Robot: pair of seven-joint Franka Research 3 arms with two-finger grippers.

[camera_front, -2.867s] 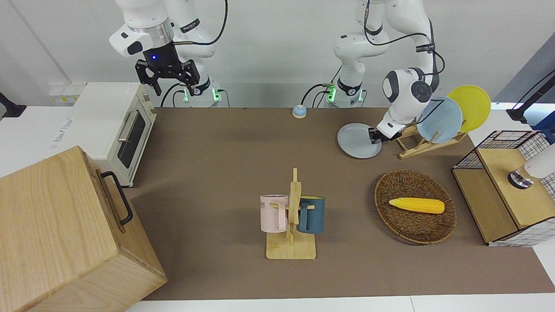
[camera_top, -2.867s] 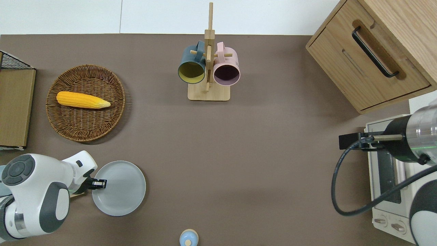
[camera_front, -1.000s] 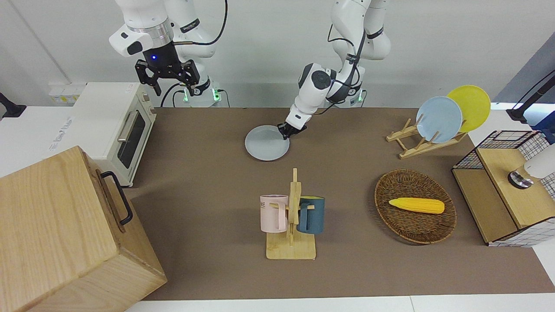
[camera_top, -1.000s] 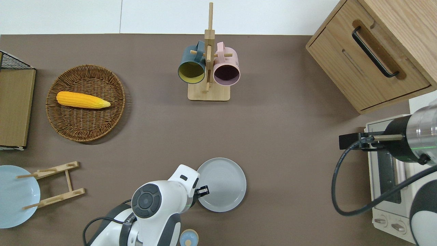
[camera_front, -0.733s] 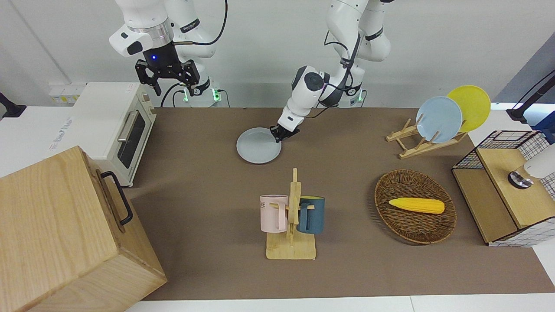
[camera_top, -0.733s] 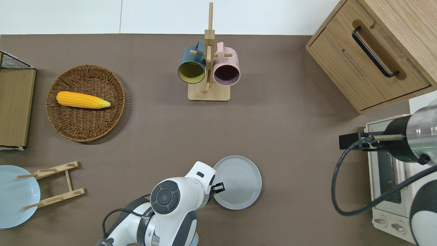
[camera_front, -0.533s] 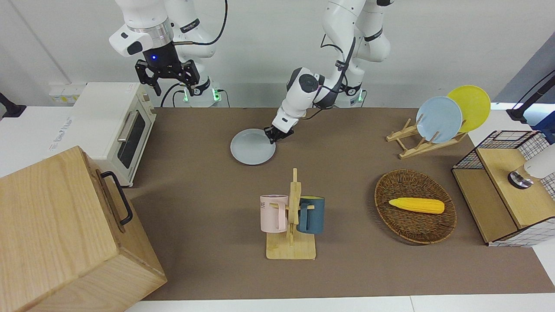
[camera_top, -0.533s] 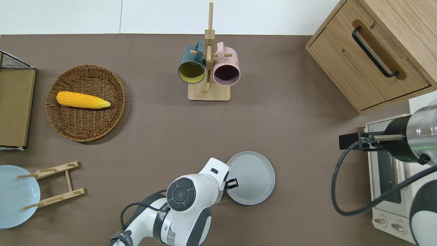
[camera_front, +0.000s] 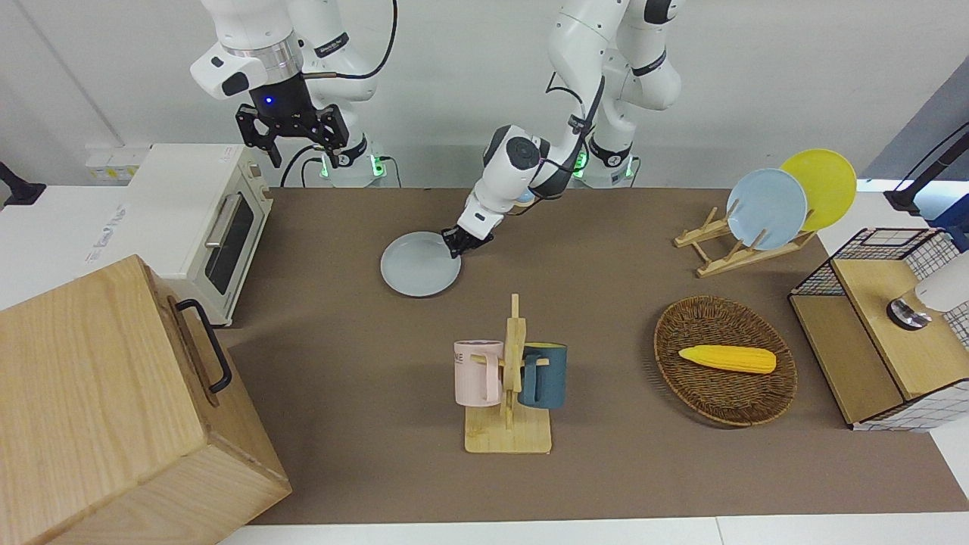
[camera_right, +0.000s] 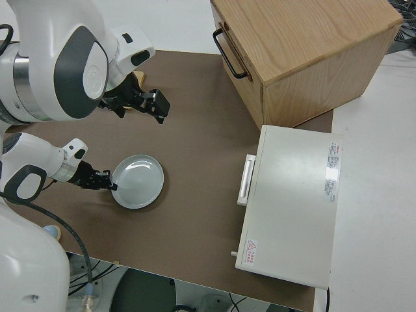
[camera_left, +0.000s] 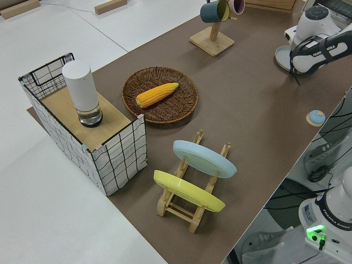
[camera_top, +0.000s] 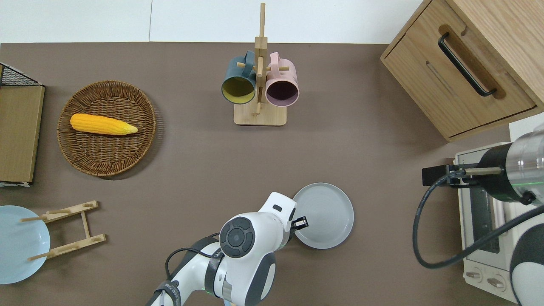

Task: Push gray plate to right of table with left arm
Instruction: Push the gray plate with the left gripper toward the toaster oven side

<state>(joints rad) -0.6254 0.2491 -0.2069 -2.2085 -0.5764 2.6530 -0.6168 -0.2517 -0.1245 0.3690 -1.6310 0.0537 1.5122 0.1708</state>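
Overhead view, lower centre: left gripper (camera_top: 301, 222) low against gray plate (camera_top: 325, 214) rim for shoving across worktop (camera_top: 204, 161) toward toaster oven (camera_top: 478, 221); finger spacing unclear; right arm parked.

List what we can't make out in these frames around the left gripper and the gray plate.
- Left gripper, overhead view: fingers too small to tell open from shut.
- Contact with the gray plate: pressing the rim or pinching it, unclear in every view.
- Gray plate, left side view: mostly hidden by the left arm.
- Right arm: parked.
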